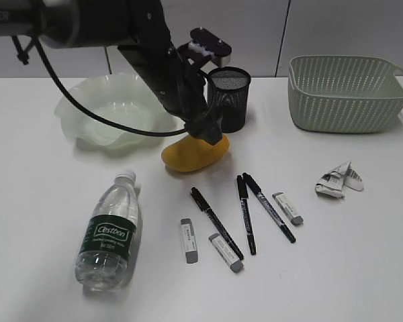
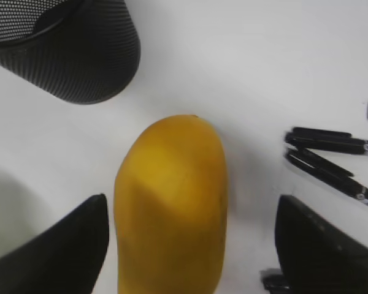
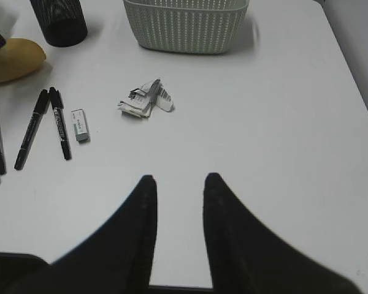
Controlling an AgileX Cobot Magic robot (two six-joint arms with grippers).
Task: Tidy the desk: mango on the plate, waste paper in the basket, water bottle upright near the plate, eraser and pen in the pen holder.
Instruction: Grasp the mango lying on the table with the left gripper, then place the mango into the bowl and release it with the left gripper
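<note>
The yellow-orange mango point(image 1: 188, 155) lies on the white desk point(image 1: 363, 268), in front of the black mesh pen holder point(image 1: 230, 94). My left gripper point(image 1: 208, 131) hangs over the mango point(image 2: 172, 202), open. Its fingers point(image 2: 67, 245) straddle the fruit, with a gap showing on the right side. The pale green plate point(image 1: 87, 111) sits at the back left, with nothing on it. A water bottle point(image 1: 109, 235) lies on its side at the front left. Three black pens point(image 1: 215, 221) and three erasers point(image 1: 189, 240) lie mid-desk. The waste paper point(image 3: 144, 101) is in front of the basket point(image 3: 184, 24). My right gripper point(image 3: 179, 179) is open and holds nothing.
The pen holder point(image 2: 67, 49) stands close behind the mango, just past my left gripper point(image 2: 191, 199). Pens point(image 2: 331, 159) lie to the right of the fruit. My right gripper hovers near the desk's front edge, with the desk's right edge point(image 3: 356, 92) close by.
</note>
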